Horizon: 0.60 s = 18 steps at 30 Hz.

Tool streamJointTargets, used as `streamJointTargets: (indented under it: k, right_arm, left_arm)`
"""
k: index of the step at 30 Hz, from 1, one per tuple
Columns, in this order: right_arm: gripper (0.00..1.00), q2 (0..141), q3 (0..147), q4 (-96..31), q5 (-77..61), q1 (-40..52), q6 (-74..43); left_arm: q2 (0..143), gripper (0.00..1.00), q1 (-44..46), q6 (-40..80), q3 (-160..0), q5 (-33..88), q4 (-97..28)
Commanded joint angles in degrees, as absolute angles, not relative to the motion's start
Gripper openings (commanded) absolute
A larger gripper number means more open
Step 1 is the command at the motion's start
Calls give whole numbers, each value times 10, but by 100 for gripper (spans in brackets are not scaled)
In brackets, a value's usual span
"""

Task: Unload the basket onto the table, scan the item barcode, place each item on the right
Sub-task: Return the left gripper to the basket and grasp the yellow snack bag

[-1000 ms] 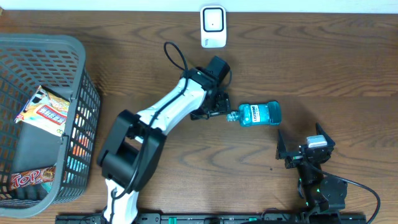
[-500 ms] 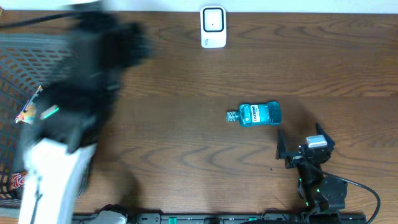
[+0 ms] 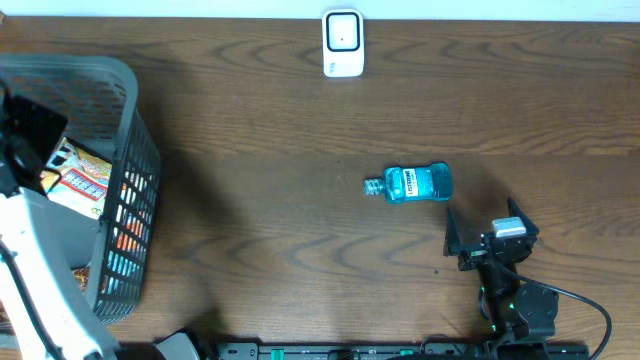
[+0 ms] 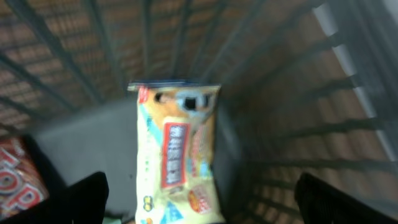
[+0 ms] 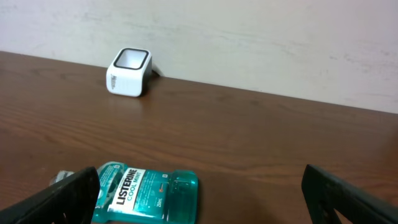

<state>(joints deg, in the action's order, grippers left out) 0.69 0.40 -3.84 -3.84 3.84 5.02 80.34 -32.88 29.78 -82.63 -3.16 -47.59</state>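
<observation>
Two arms share one brown wooden surface [image 3: 250, 130], and most of its middle lies bare. At the far left edge stands a grey wire basket [image 3: 125, 190], its tall barred walls closing in the room below the left arm [image 3: 30, 270], which reaches over its rim. The left claw [image 4: 199, 208] hangs above the basket with its fingers [image 4: 81, 199] spread wide to either side of the wrist view, gripping nothing. Below it a yellow snack packet [image 4: 177, 155] leans against the basket's wall, and a red packet [image 4: 15, 186] sits just to the left. From the basket rightward a broad open stretch of wood runs to the mouthwash bottle [image 3: 415, 183]. The white scanner [image 3: 342, 42] stands alone at the surface's far edge, against the pale wall, well apart from everything else. The bottle lies on its side right of centre, cap pointing left, label up, far from the left claw. Near the front edge at the right sits the right claw [image 5: 202, 196], fingers fully apart and empty. The bottle lies just ahead of it, close but not touching, and a little toward its left finger in the wrist view.
</observation>
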Motion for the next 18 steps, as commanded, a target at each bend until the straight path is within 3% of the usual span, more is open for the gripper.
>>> streamJointTargets:
  k: [1, 8, 18]
  right_arm:
    - [99, 5, 3, -41, -37, 41, 43]
    - [99, 5, 3, -41, -37, 41, 43]
    - [99, 5, 3, -41, -37, 41, 43]
  left_arm:
    - [813, 96, -376, 255, -752, 76, -429]
    - [853, 100, -386, 202, -653, 90, -319]
    - [981, 100, -423, 204, -643, 92, -281]
